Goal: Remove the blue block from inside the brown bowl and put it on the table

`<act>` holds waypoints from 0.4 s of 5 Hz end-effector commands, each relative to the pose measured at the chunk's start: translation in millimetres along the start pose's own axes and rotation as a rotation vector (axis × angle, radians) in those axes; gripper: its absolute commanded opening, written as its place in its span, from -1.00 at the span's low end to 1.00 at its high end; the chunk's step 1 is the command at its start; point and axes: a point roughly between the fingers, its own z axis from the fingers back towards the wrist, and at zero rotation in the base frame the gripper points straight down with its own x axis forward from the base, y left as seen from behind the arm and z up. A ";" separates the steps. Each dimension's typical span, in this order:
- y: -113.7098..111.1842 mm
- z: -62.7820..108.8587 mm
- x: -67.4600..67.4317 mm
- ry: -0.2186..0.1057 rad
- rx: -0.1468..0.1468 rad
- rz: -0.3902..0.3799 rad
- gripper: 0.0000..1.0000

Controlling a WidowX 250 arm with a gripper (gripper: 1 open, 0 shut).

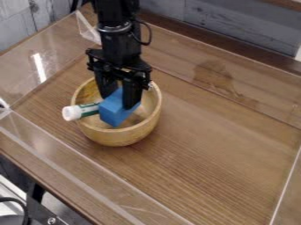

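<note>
A glossy wood-grain bench (223, 149) with clear acrylic edge walls fills the one camera view. The brown bowl (143, 126) sits left of its middle. Inside the bowl, the tool (120, 98) points straight down, jaws closed on the blue block (113, 112), beside a green-and-white tube (83, 110). The block looks light, rigid and matte, best pinched across opposite flat faces.

One raised camera faces the arm (115, 35) across the table (223, 149), looking down at middle distance.
</note>
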 end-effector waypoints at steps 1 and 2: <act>-0.9 22.1 10.0 -0.085 0.022 -0.005 -1.00; -2.1 22.8 10.0 -0.087 0.022 0.000 -1.00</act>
